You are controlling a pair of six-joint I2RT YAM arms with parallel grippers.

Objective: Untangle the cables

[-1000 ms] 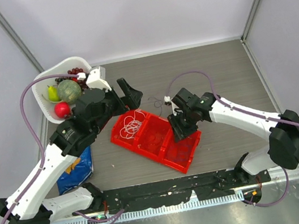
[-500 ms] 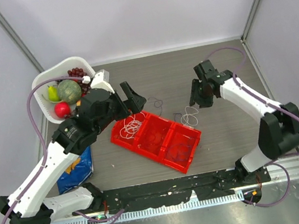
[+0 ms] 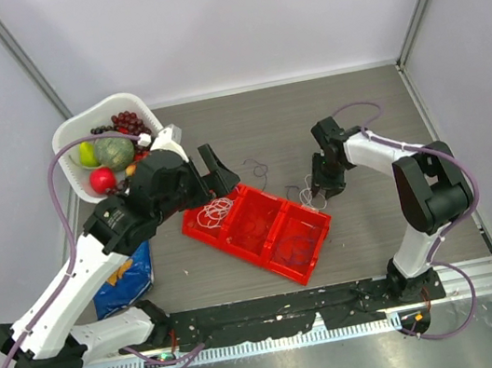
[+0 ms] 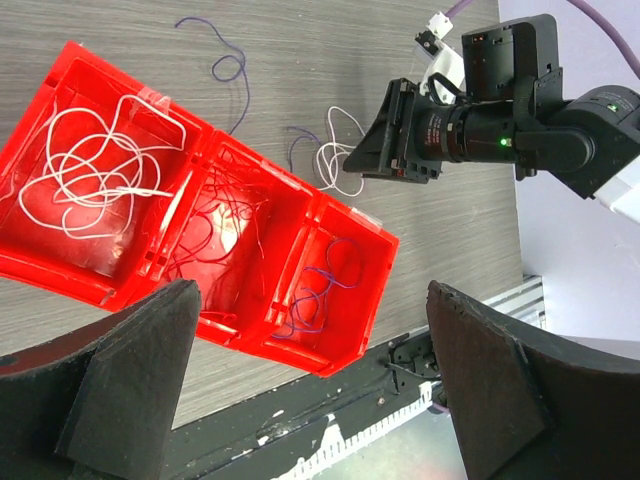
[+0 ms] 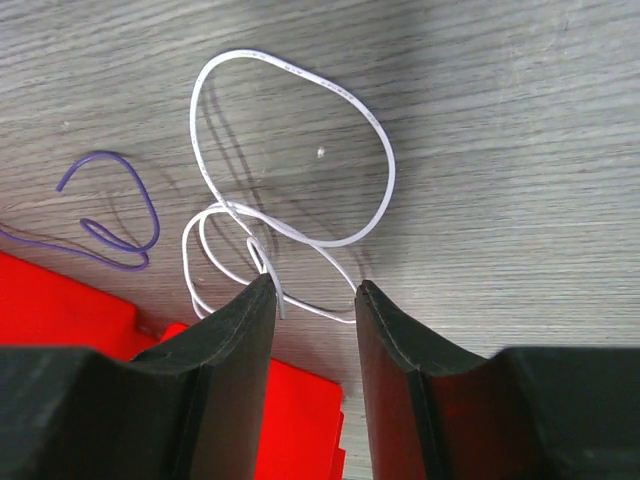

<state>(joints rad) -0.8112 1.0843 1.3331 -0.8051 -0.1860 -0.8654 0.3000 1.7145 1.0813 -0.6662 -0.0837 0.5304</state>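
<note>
Loops of white cable (image 5: 232, 208) are lying on the bench just ahead of the right tool (image 5: 315, 292), its part-spread jaws straddling the nearest strand.

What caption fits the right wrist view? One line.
Right gripper, jaws open, straddles a white cable beside the red tray.

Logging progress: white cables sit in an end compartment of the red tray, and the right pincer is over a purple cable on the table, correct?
Not quite: the right pincer is over a white cable on the table; the purple cable lies beside it, per the right wrist view. The white cables in the red tray's end compartment are right.
</note>
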